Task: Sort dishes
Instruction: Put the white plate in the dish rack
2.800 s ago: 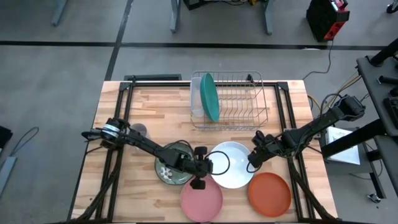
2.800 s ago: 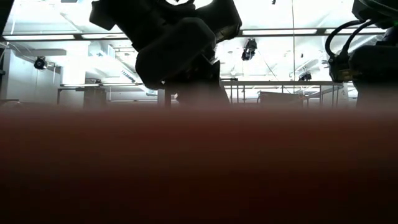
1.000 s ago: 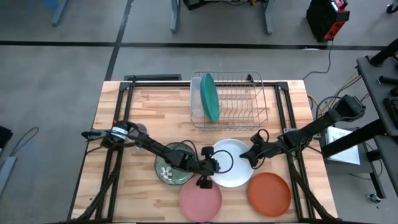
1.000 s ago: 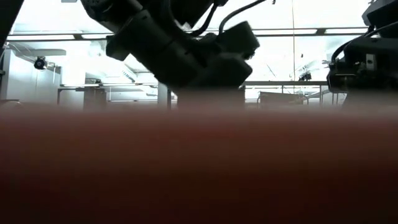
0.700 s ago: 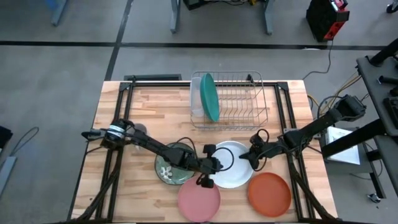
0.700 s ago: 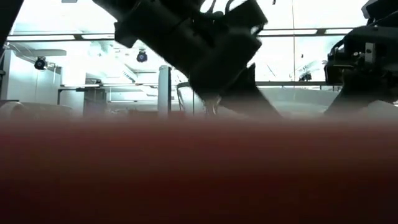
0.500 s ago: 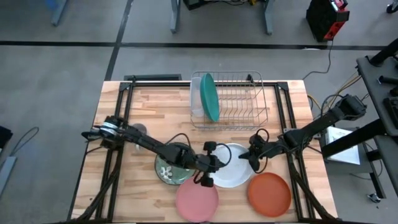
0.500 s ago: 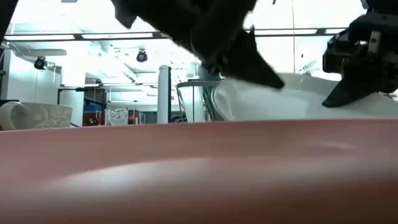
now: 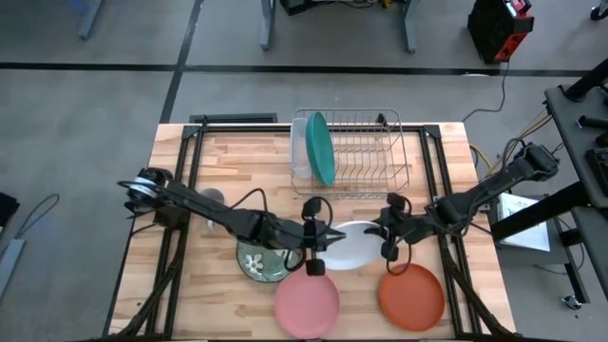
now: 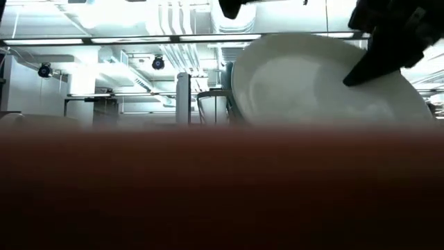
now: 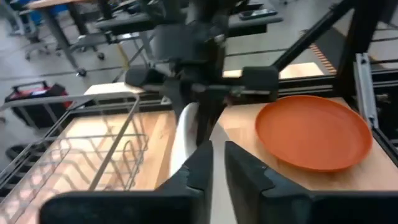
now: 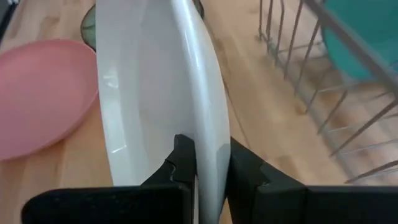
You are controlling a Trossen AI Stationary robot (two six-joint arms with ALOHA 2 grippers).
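Nearest us on the surface [image 9: 180, 285] we see the pink plate [image 9: 307, 304] and orange-red plate [image 9: 411, 296], green flowered plate [image 9: 258, 262] beside. Between them the white bowl [image 9: 348, 244] is tilted up, left claw [image 9: 316, 237] clamped on one rim, right claw [image 9: 389, 233] clamped on the opposite rim. Beyond, wire rack [image 9: 366, 152] holds the teal plate [image 9: 320, 147] upright. Dark red-brown blur blocks much of the low view.

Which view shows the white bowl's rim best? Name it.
The right wrist view: the white bowl fills it, rim between the right gripper fingers. The high view shows it small, the low view its tilted inside, the left wrist view an edge-on sliver.
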